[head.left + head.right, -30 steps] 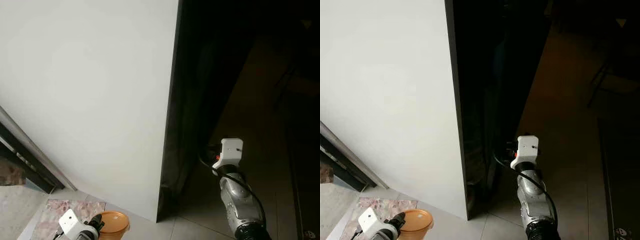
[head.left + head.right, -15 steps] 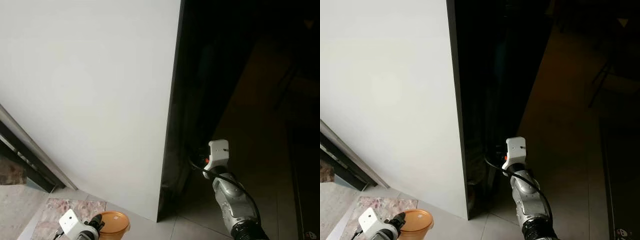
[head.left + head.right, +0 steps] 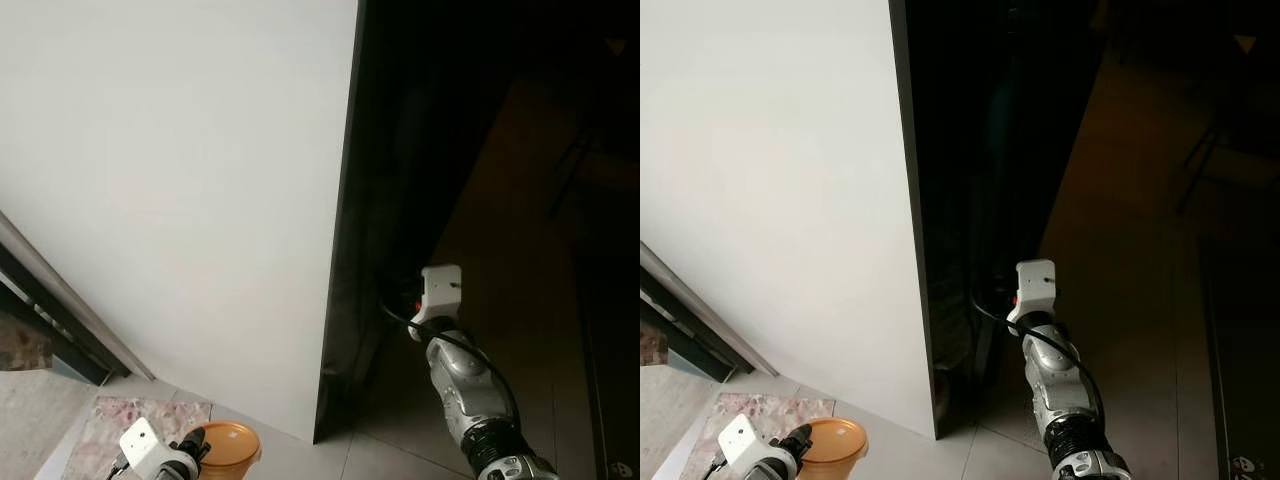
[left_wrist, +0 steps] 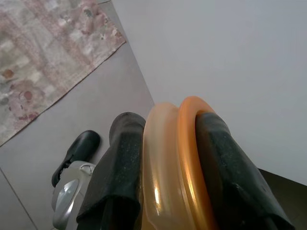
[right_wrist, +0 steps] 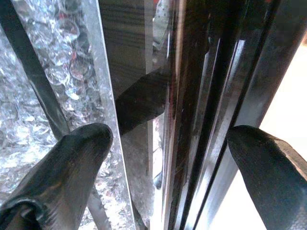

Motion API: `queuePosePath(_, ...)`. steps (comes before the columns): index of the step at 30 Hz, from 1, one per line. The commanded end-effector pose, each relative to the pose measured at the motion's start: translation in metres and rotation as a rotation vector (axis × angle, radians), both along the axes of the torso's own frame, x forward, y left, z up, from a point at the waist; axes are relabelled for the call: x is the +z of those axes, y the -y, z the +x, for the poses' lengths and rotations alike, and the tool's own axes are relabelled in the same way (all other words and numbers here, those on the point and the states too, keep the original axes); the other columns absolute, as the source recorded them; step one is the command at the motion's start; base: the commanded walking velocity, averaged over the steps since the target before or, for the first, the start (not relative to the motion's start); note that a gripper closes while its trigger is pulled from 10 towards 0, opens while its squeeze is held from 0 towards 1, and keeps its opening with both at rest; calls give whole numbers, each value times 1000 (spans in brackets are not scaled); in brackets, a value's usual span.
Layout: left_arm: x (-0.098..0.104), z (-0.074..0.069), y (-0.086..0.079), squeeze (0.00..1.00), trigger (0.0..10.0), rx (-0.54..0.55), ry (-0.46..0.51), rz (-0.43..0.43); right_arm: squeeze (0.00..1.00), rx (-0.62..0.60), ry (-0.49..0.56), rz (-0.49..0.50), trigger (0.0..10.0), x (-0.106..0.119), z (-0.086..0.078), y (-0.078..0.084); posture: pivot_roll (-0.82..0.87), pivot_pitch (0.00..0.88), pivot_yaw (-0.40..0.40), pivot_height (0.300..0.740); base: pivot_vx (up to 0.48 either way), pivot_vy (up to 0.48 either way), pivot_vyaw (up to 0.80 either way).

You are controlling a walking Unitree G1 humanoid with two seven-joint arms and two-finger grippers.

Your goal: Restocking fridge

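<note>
The fridge's wide white side panel (image 3: pixel 180 200) fills the left of the eye views, with its dark front edge (image 3: pixel 345 250) beside it. My right arm's wrist (image 3: pixel 441 290) reaches low into the shadow at that edge. In the right wrist view my right gripper (image 5: pixel 168 139) is open, its fingers (image 5: pixel 81 148) either side of the glossy dark door edge (image 5: pixel 192 86). At the bottom left my left gripper (image 4: pixel 170 122) is shut on a translucent orange lidded container (image 4: pixel 177 167), seen from above as a round orange lid (image 3: pixel 228 445).
A patterned rug (image 3: pixel 110 430) lies on the tiled floor under my left arm. A dark sliding-door rail (image 3: pixel 50 320) runs diagonally at the far left. Bubble wrap (image 5: pixel 43 72) sits by the door edge. Dim floor and thin dark furniture legs (image 3: pixel 1200 170) lie to the right.
My right arm has moved left and slightly up, closer to the fridge's dark edge. The left gripper and the orange container have stayed put.
</note>
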State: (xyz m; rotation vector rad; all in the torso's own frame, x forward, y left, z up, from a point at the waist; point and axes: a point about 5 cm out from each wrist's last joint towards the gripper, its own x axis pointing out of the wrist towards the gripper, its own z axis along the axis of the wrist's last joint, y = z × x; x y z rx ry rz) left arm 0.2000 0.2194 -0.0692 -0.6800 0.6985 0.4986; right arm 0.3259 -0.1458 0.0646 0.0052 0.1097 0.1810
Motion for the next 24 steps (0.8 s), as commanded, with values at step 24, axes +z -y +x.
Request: queuePosePath(24,-4,-6,5,0,10000,-20,-24,8,0,-190,-3,-99,10000,-15,-13,24,10,72,-20,740,0,0,0)
